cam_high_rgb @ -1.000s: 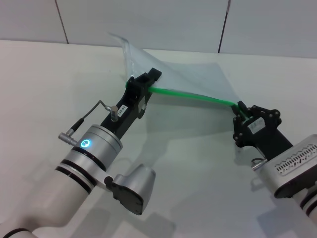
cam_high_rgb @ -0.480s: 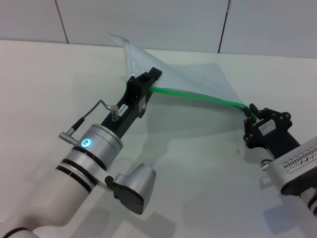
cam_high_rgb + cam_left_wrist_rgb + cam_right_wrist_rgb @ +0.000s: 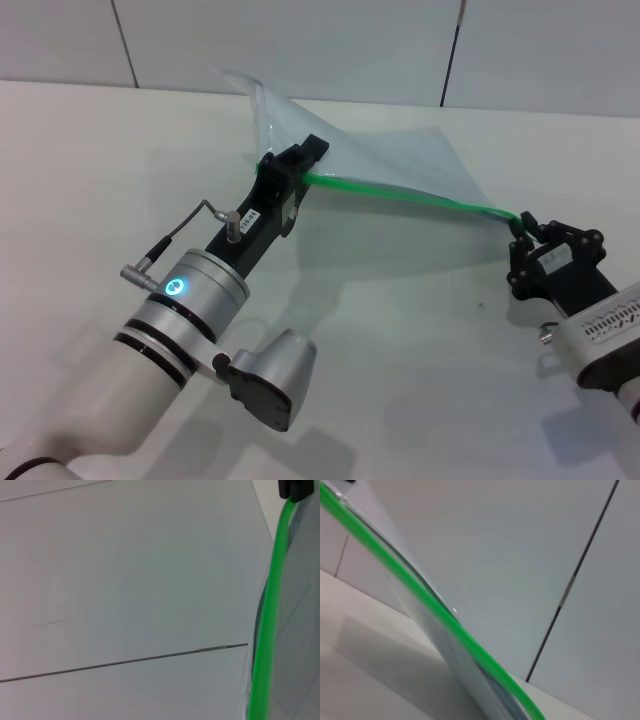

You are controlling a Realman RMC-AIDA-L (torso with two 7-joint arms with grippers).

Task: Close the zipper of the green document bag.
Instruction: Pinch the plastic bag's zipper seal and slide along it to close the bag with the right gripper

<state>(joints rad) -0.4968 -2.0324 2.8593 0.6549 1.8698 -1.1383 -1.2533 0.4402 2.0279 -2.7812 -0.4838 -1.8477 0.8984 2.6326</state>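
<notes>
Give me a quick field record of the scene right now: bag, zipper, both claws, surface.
bag: green document bag, translucent, held up off the table, stretched between the two arms
zipper: green strip running taut from left claw to right claw; slider not discernible
left claw: at the near-left end of the zipper edge, gripping the bag
right claw: at the right end of the strip, apparently pinching it
other items: none seen on the table

Bright green zipper (image 3: 400, 193) edges the translucent pale blue-grey document bag (image 3: 370, 155) (black grippers, white table (image 3: 90, 170)).
</notes>
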